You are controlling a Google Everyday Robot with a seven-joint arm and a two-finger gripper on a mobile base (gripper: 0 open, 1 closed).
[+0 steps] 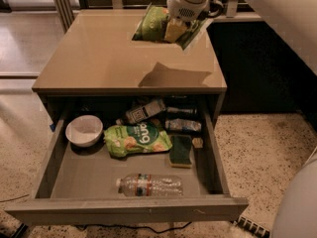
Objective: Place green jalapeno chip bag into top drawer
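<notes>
**A:** What is lying nearest us?

**B:** The wide, shallow grey-brown top drawer (124, 213) is standing pulled open, with its flat front panel closest. Just behind that panel a clear plastic water bottle (148, 185) is lying on its side. Beyond it, a darker green pouch with big white letters (137, 140) is resting between a round white bowl (84, 130) and a dark green sponge (181, 150).

**A:** And the bag?

**B:** Farther back, above the taupe cabinet top (99, 58), the two-finger gripper (174, 32) is clamping the small, crinkled, light-green jalapeno chip bag (152, 24). The bag is hanging clear of the surface and casting a shadow below.

**A:** How should the carry be going?

**B:** I'd say the bag should be coming forward past the top's front edge before lowering. I'd be aiming for the bare floor on the left, between bottle and bowl. The gripper should be releasing only once the bag is low inside the walls.
</notes>
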